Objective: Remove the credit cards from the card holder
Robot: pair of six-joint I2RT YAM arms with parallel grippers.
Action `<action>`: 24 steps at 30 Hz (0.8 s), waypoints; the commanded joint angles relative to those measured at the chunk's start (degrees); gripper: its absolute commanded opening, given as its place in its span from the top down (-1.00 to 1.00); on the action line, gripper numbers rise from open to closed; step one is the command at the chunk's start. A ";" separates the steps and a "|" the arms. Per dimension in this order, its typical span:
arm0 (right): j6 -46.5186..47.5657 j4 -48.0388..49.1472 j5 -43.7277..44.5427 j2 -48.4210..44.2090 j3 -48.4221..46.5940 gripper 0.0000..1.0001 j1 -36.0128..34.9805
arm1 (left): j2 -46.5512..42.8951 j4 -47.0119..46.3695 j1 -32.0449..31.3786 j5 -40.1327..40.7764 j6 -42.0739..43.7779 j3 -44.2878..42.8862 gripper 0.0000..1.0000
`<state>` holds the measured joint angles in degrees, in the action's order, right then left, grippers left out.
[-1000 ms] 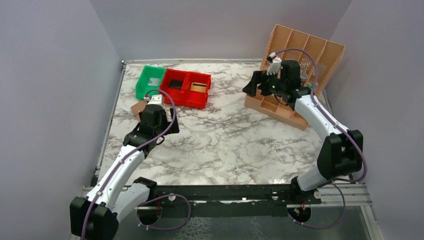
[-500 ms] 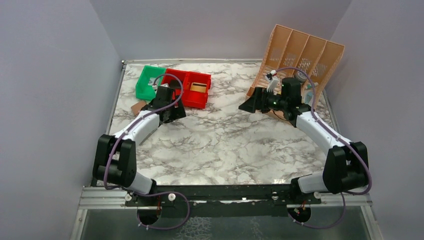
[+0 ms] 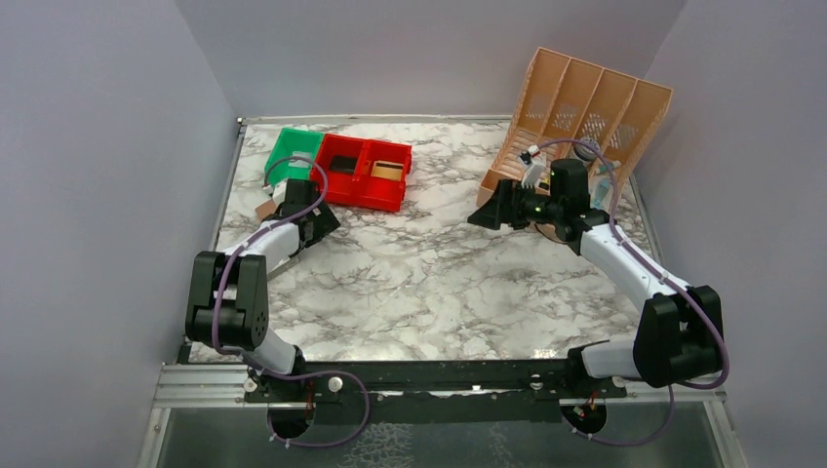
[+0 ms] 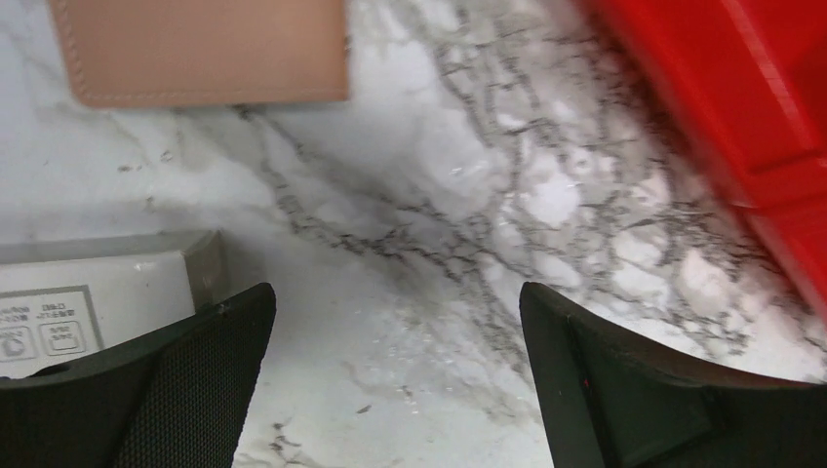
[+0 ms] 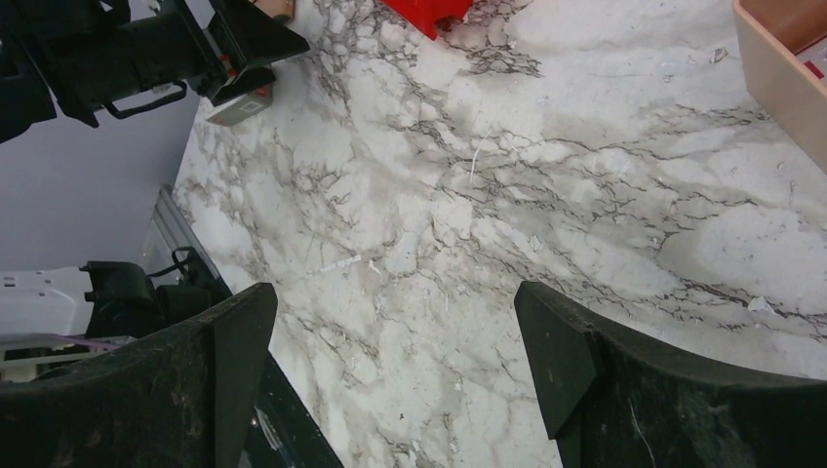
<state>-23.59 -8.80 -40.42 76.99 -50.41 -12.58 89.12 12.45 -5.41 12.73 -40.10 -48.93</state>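
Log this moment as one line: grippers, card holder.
left gripper: open, empty, over marble table, card holder ahead | right gripper: open, empty, over marble table | card holder: flat, not touched

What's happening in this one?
Two arms are working over a marble table. The left arm reaches toward the far-left corner, its jaws open and empty, just short of the brownish-pink card holder, which lies flat near the green bin. The right arm is by the peach organizer, jaws open, holding nothing. The red bin holds a dark item and a gold item, too small to identify.
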 commanded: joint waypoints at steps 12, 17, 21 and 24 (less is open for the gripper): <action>2.95 -3.80 0.23 0.14 -1.39 -0.91 0.19 | -13.59 2.42 8.85 7.48 -8.13 13.04 -0.99; 2.37 -3.42 -0.22 0.10 -0.92 -0.91 0.19 | -20.00 3.61 9.37 11.41 -8.86 16.37 -0.99; 2.05 -3.00 -0.64 0.31 -0.53 -0.91 0.19 | -23.36 4.73 9.89 12.63 -8.07 17.43 -0.99; 2.27 -3.45 -0.57 0.52 -0.86 -0.91 0.19 | -24.96 3.83 9.98 11.42 -7.26 17.39 -0.99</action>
<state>-21.69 -12.01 -40.38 77.06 -50.41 -12.58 66.50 16.10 4.05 22.22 -48.03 -32.08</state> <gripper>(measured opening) 0.955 0.992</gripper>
